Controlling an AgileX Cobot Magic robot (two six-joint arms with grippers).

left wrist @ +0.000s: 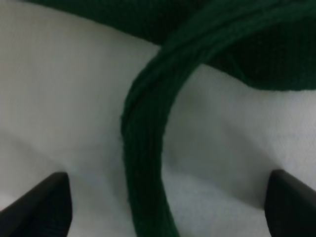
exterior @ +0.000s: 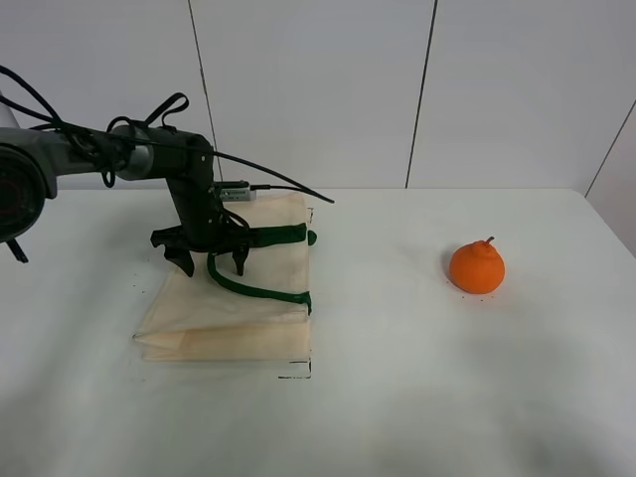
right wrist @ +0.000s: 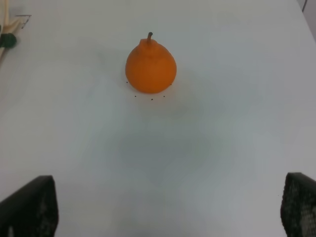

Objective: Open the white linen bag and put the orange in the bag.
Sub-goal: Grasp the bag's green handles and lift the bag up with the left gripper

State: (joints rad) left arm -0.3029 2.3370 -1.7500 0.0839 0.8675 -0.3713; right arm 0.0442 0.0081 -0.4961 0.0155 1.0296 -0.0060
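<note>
The white linen bag (exterior: 238, 323) lies flat on the table at the left, its two dark green handles (exterior: 253, 290) on top. My left gripper (exterior: 211, 260) is open and low over the bag, one finger on each side of a handle. In the left wrist view the handle strap (left wrist: 148, 148) runs between the fingertips (left wrist: 42, 205) over the cloth (left wrist: 64, 98). The orange (exterior: 477, 267) stands on the table at the right, well apart from the bag. In the right wrist view my right gripper (right wrist: 165, 210) is open and empty, short of the orange (right wrist: 150, 66).
The white table (exterior: 397, 397) carries only the bag and the orange. The bag's corner with a green tab (right wrist: 7, 40) shows at the edge of the right wrist view. A white panelled wall (exterior: 318, 89) stands behind. The right arm is out of the exterior view.
</note>
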